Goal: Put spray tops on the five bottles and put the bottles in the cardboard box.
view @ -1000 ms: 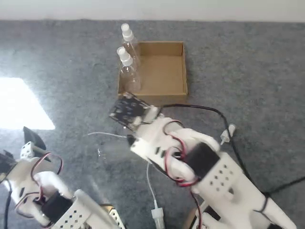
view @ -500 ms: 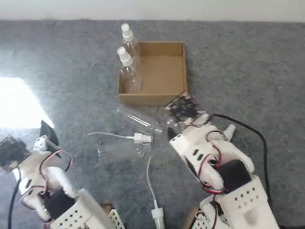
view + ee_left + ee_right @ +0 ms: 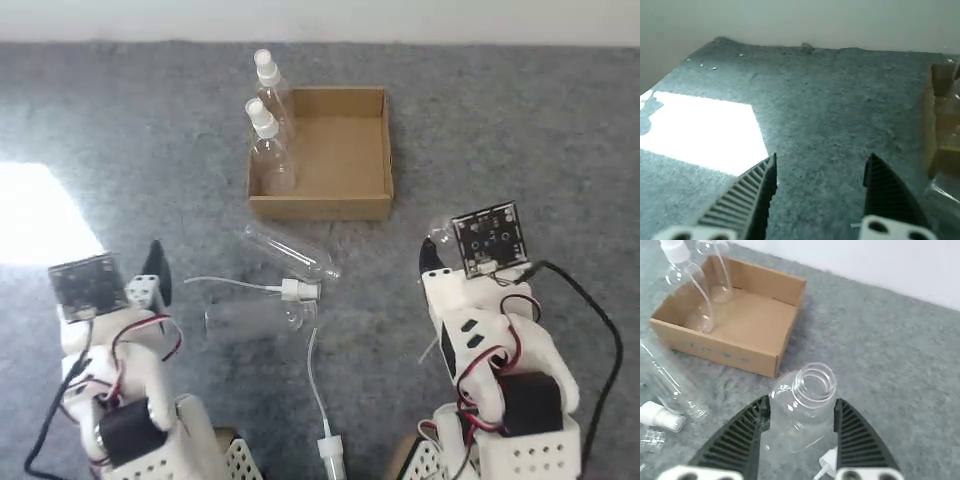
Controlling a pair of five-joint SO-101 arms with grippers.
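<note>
Indoor workspace, room type indeterminate: grey carpet-like covering (image 3: 520, 130), plain white wall (image 3: 320, 18) along far edge, sunlight patch (image 3: 40, 220) at left.

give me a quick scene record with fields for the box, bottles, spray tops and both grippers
cardboard box: holds two capped bottles, upright along one side
right gripper: shut on an upright uncapped bottle
left gripper: open, empty
lying bottles: two, uncapped, on the table before the box
loose spray tops: one between the lying bottles, one by the arm bases, one under the right gripper
</note>
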